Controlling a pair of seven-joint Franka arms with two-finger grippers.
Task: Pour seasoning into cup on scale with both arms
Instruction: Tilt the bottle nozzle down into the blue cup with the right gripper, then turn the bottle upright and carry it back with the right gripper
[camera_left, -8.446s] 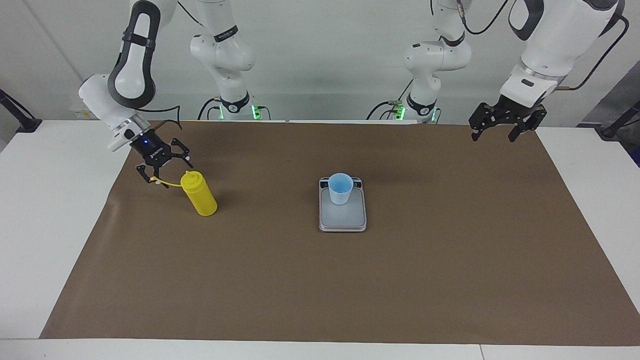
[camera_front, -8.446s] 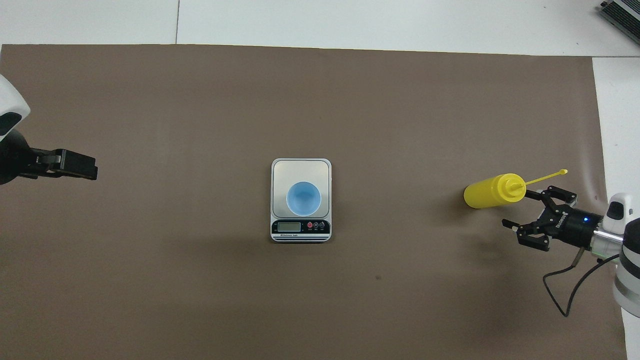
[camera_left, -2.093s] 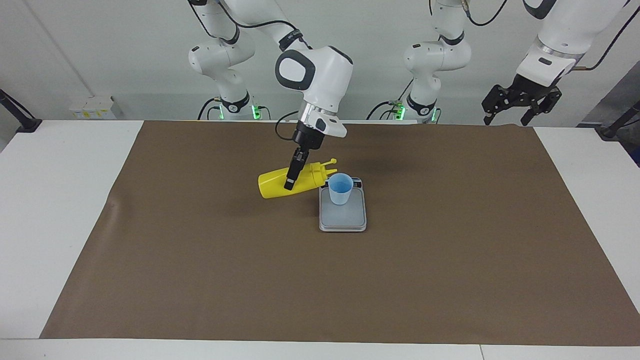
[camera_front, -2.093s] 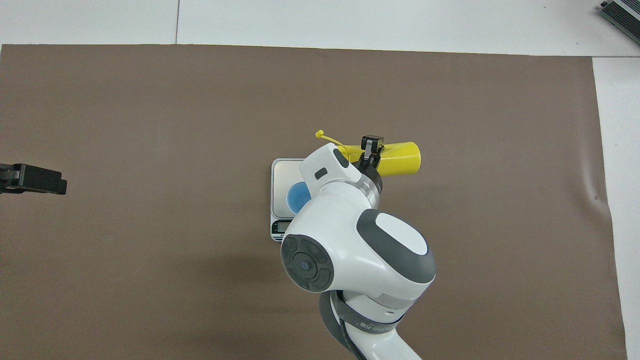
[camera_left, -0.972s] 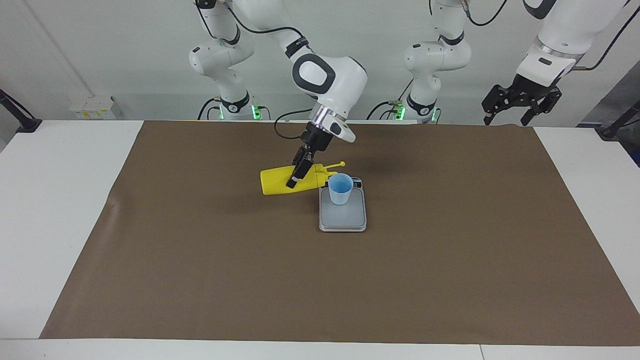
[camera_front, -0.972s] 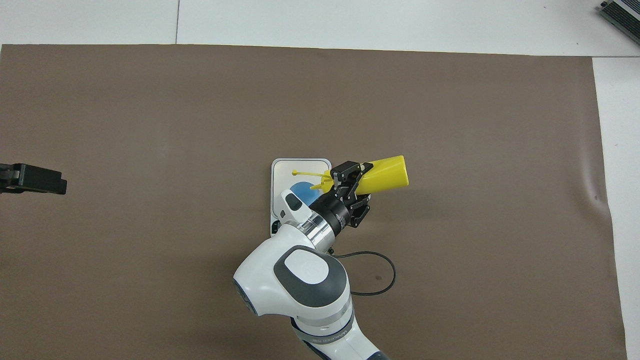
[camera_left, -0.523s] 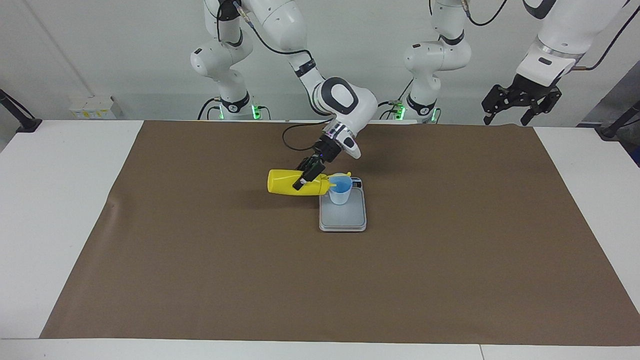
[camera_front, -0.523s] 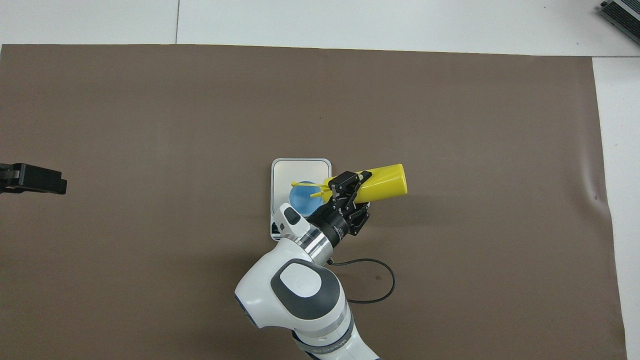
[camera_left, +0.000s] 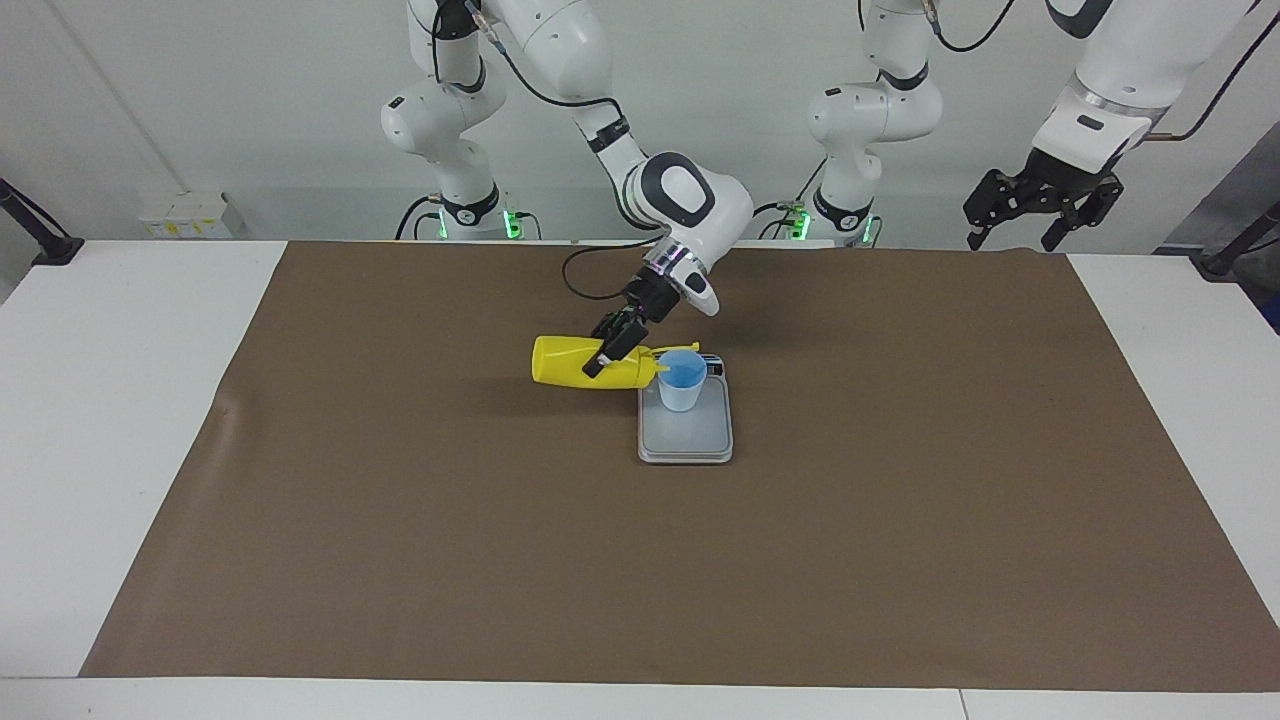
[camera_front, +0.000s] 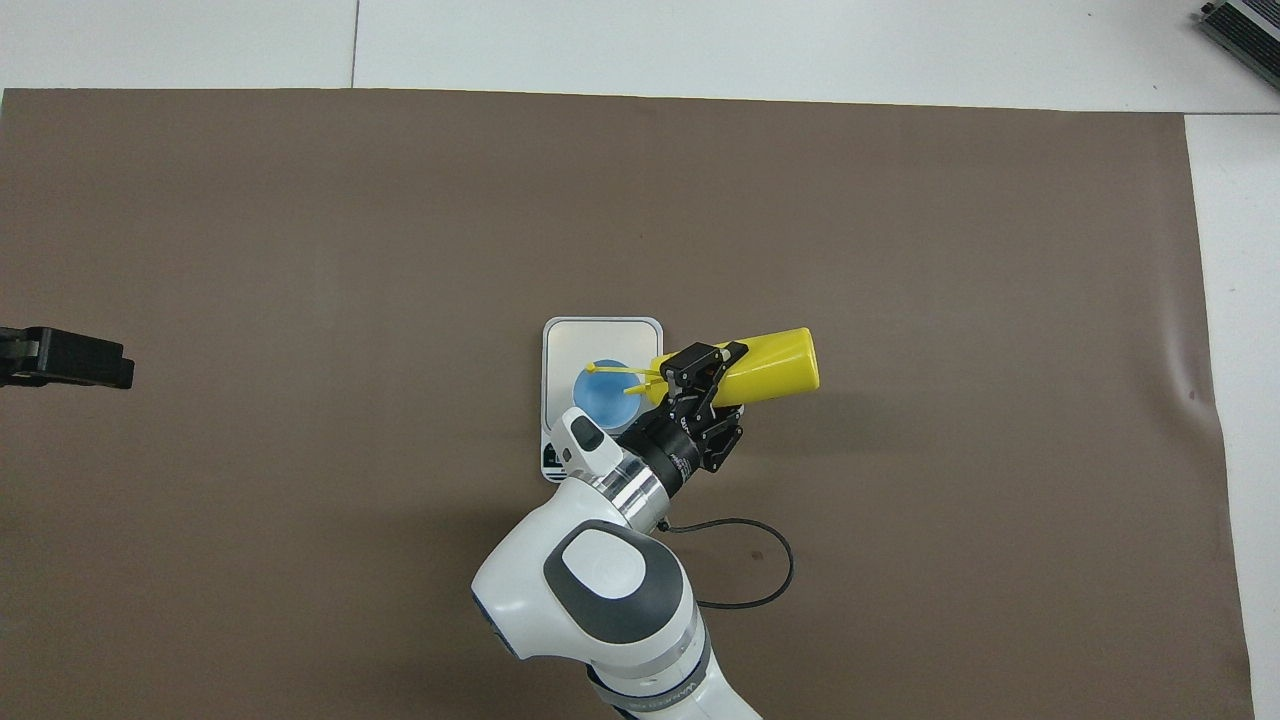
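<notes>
At frame centre, our right gripper (camera_left: 606, 352) pinching the yellow seasoning bottle (camera_left: 572, 362) — tipped sideways, nozzle over the blue cup (camera_left: 681, 380) on the scale (camera_left: 686, 435) — upper right, our left gripper (camera_left: 1035, 203) waiting, fingers spread.

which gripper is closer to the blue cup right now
Right. The right gripper grips the yellow bottle with its nozzle at the blue cup on the scale. The left gripper waits raised at the left arm's end of the table.
</notes>
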